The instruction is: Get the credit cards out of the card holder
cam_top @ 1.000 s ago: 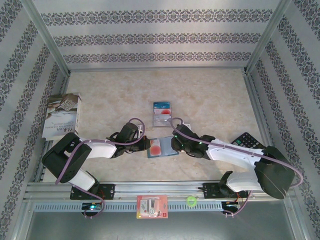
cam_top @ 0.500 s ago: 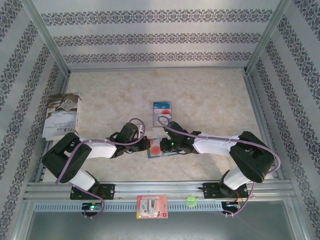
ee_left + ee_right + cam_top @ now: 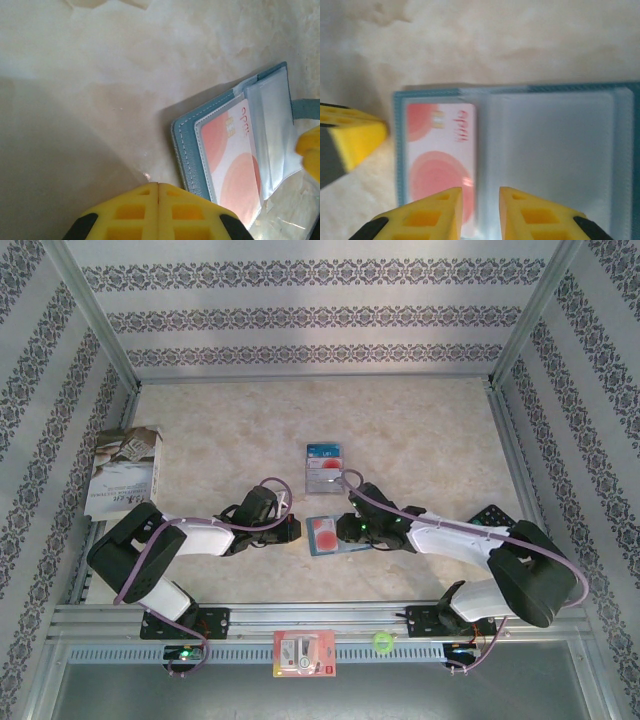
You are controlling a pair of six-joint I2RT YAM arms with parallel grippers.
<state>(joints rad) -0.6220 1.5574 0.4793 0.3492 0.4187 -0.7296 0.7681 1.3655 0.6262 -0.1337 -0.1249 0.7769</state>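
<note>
Item 1: card holder (image 3: 555, 150) is lying open on the tabletop (image 3: 420, 430) between the 2 end effectors, with its clear pockets facing up. Item 2: 1 red-and-white card (image 3: 437, 165) is sitting in the pocket nearer the left arm. Item 3: loose cards (image 3: 323, 468) are lying stacked farther out, well apart from the holder. Left end effector (image 3: 158, 192) is resting closed and empty just beside the holder's edge. Right end effector (image 3: 481, 197) is hovering over the holder's fold, jaws standing slightly apart, gripping nothing.
</note>
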